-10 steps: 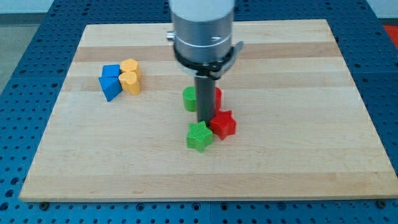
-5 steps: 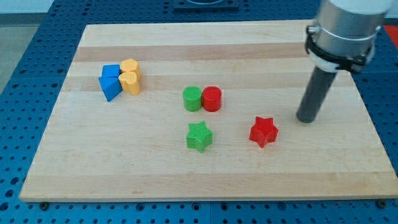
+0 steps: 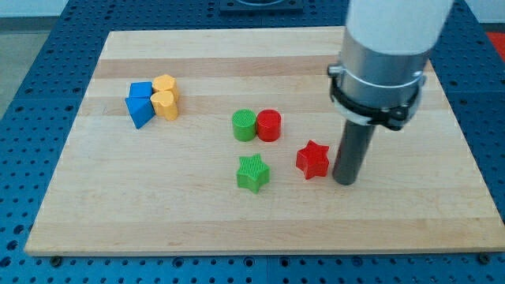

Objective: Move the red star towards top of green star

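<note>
The red star [image 3: 313,159] lies on the wooden board, to the right of the green star [image 3: 252,173] and slightly higher in the view. My tip [image 3: 345,181] stands just to the right of the red star, close against its right side. The green star lies below the green cylinder [image 3: 245,125] and the red cylinder [image 3: 269,125], which stand side by side and touching.
A cluster of two blue blocks [image 3: 140,106] and two yellow blocks [image 3: 166,97] sits at the view's upper left. The board's edge [image 3: 260,251] runs along the view's bottom, with blue perforated table around it.
My tip went from beside the green star out to the right, then came back left and down. The red star first moved right, then slid left towards the green star.
</note>
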You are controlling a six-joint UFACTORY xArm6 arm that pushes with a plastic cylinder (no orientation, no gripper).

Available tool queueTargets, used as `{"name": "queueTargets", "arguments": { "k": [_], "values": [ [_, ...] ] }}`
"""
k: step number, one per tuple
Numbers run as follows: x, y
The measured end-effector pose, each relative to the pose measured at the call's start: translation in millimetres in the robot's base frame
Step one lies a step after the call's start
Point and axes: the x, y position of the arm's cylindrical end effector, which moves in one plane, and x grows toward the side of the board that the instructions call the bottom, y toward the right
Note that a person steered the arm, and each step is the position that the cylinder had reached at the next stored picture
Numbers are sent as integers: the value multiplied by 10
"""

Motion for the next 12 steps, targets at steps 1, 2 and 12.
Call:
{"name": "queueTargets", "arguments": {
  "k": [1, 2, 12],
  "values": [
    [-93, 188],
    [-126, -63],
    [-410, -919]
  ]
}}
